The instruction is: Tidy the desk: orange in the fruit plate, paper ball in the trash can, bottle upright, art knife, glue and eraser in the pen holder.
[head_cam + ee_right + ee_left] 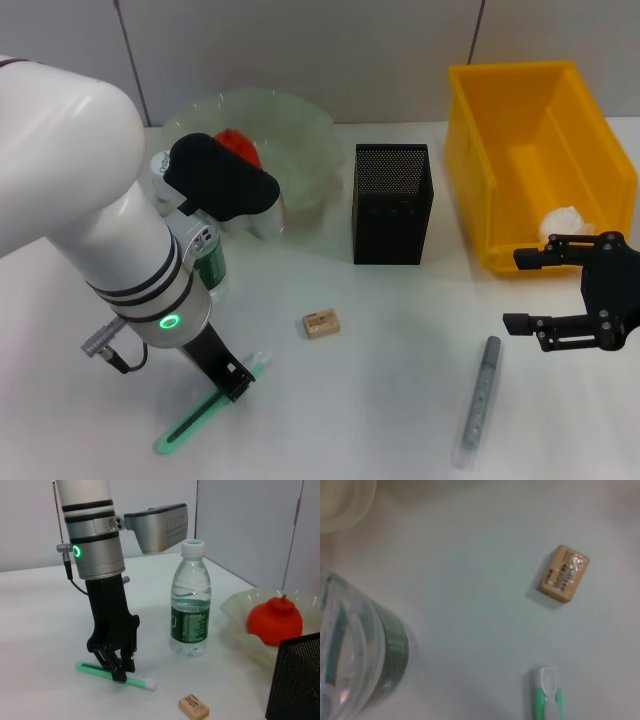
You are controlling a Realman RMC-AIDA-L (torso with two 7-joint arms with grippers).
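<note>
My left gripper (pixel 238 385) stands straight down on the green art knife (pixel 200 415), which lies flat on the table. In the right wrist view its jaws (pixel 114 669) sit on either side of the knife (pixel 140 682), closed against it. The water bottle (pixel 212 268) stands upright just behind that arm. The orange (pixel 238 146) is in the pale fruit plate (pixel 300 125). The tan eraser (pixel 322 323) lies mid-table. The grey glue stick (pixel 480 398) lies front right. My right gripper (pixel 525 290) hangs open and empty beside the yellow trash can (pixel 470 180), which holds the paper ball (pixel 565 221).
The black mesh pen holder (pixel 393 205) stands between the plate and the trash can. The left wrist view shows the eraser (pixel 563 573), the knife's tip (pixel 547 695) and the bottle (pixel 355 650) close by. Bare table lies between the eraser and the glue stick.
</note>
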